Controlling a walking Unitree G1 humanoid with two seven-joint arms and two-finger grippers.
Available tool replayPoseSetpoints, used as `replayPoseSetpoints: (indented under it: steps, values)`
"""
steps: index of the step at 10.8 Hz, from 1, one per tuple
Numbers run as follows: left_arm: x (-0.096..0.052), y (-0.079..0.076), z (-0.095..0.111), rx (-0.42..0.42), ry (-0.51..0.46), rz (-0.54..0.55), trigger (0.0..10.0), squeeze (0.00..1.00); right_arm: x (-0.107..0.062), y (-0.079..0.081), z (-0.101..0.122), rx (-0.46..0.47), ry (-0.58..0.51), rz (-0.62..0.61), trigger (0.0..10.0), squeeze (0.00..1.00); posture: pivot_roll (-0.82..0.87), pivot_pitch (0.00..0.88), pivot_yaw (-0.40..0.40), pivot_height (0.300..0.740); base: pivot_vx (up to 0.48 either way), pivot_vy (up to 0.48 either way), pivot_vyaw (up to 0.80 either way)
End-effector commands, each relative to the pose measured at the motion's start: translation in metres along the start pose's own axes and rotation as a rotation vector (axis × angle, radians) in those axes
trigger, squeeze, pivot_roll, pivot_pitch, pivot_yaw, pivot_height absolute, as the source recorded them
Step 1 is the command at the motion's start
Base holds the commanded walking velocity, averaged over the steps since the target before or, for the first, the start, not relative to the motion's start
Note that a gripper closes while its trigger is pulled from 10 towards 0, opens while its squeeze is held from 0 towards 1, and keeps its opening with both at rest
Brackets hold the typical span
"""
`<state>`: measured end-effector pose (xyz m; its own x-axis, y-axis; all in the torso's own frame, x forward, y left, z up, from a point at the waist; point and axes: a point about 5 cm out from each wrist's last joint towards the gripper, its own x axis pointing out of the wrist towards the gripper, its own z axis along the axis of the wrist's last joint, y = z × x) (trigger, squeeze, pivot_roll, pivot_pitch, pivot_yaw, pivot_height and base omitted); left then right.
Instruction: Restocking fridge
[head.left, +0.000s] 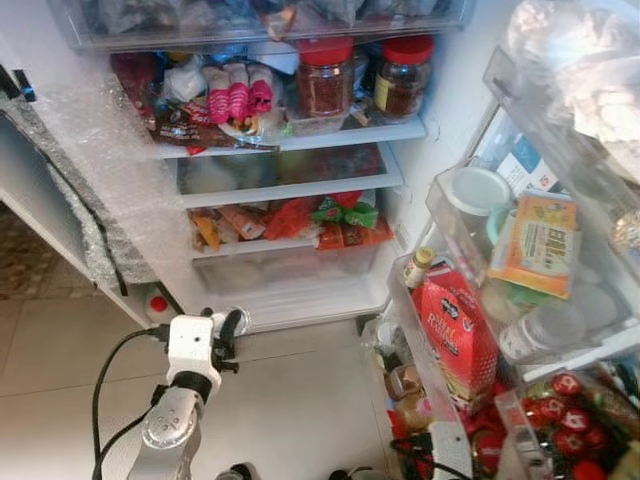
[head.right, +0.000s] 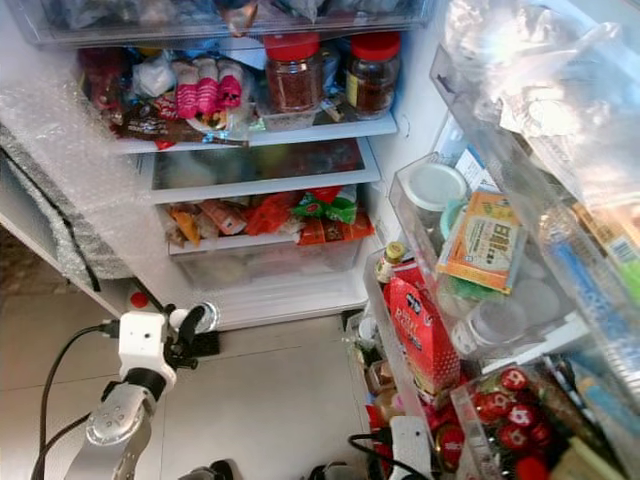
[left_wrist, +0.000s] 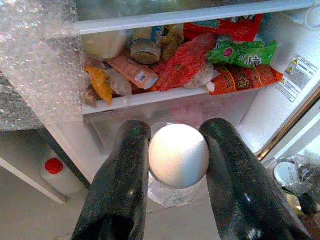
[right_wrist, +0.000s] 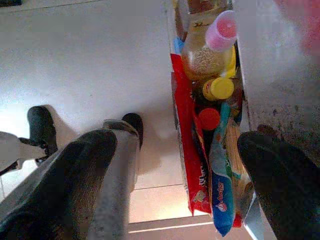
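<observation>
Left wrist view: left pincer (left_wrist: 178, 165) pinching a white-capped container (left_wrist: 178, 155) before the fridge's bottom drawer (left_wrist: 170, 112); right pincer (right_wrist: 175, 175) spread.

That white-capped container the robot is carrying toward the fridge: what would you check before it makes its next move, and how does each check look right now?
1. Container held between both fingers of the left gripper: ok.
2. Container intact: ok on the visible side; the far side cannot be told.
3. Fridge open in front of the robot: ok, its shelves are exposed.
4. A free spot for the container: cannot tell; the packet shelf is crowded.
5. Right gripper out of the way: ok, open and low beside the door bin.
</observation>
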<state>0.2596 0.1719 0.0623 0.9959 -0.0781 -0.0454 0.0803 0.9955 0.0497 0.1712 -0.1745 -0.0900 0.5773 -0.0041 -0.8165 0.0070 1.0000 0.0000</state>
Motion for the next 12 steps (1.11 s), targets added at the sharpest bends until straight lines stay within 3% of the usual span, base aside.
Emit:
replayPoseSetpoints:
  steps: [1,9,12]
  values:
    - [-0.002,-0.002,0.001,0.006,0.005,-0.009,10.0,0.0,-0.003,-0.011,-0.01,0.007,0.031,-0.037,10.0,0.0,-0.14,0.207,-0.047,0.74,0.0,0.0,0.0]
    - [0.005,-0.008,0.01,0.042,-0.022,-0.044,10.0,0.0,-0.003,-0.011,-0.009,-0.023,0.034,-0.014,10.0,0.0,-0.14,0.182,-0.045,0.74,0.0,0.0,0.0]
    - [0.012,-0.002,0.013,0.011,-0.016,-0.011,10.0,0.0,-0.003,-0.012,-0.01,-0.041,0.04,-0.012,10.0,0.0,-0.14,0.177,-0.047,0.74,0.255,0.0,0.0]
